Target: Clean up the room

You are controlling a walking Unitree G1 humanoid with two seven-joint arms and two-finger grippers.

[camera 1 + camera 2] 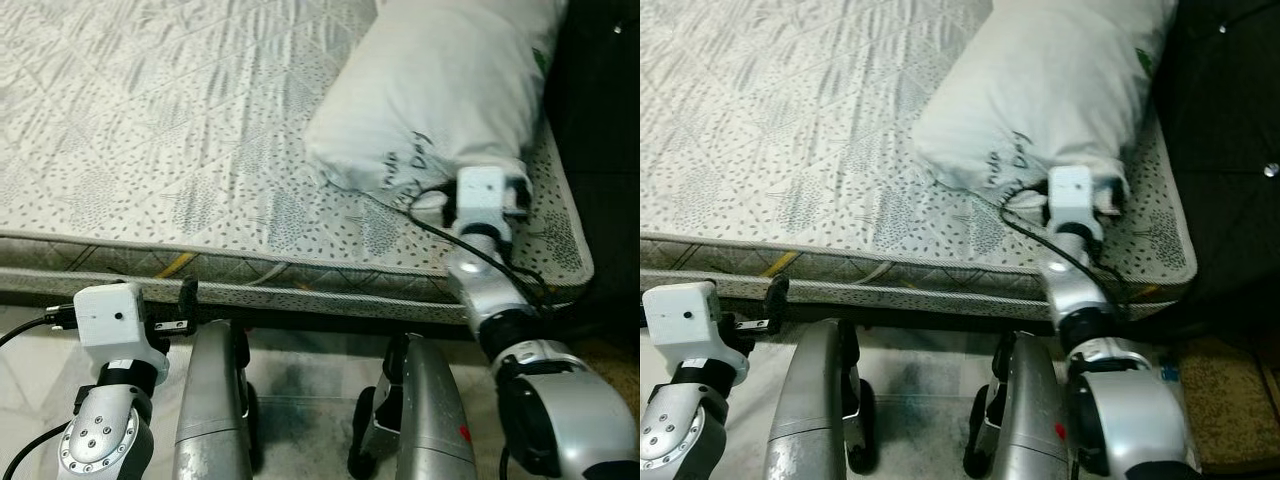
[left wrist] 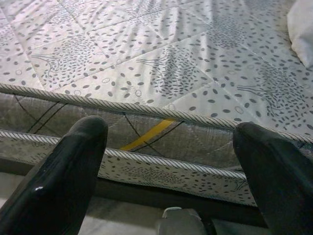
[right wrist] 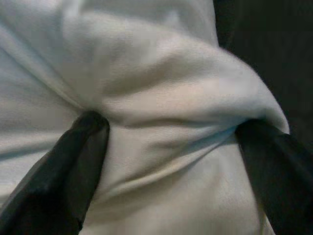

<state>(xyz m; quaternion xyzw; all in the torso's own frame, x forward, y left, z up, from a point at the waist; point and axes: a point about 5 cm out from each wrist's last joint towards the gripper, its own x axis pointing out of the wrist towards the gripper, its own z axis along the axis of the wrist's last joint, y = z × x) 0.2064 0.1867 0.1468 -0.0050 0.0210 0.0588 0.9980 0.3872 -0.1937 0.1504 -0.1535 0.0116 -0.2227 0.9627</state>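
So the white pillow (image 1: 440, 95) is lying at about 1 o'clock on the bare quilted mattress (image 1: 170, 130), up against the right-hand edge next to something dark. There's some dark handwriting-style print on the pillow's near end. The right gripper (image 3: 171, 147) is reached out over the mattress edge and pushed right into that near corner of the pillow. In the right wrist view its jaws are spread wide with a fat fold of white fabric bunched between them and touching both fingers (image 3: 73, 166), so it's pressed against the pillow but isn't gripping it. The left gripper (image 2: 171, 166) sits low at 7 o'clock, in front of the mattress side, jaws released and holding nothing.
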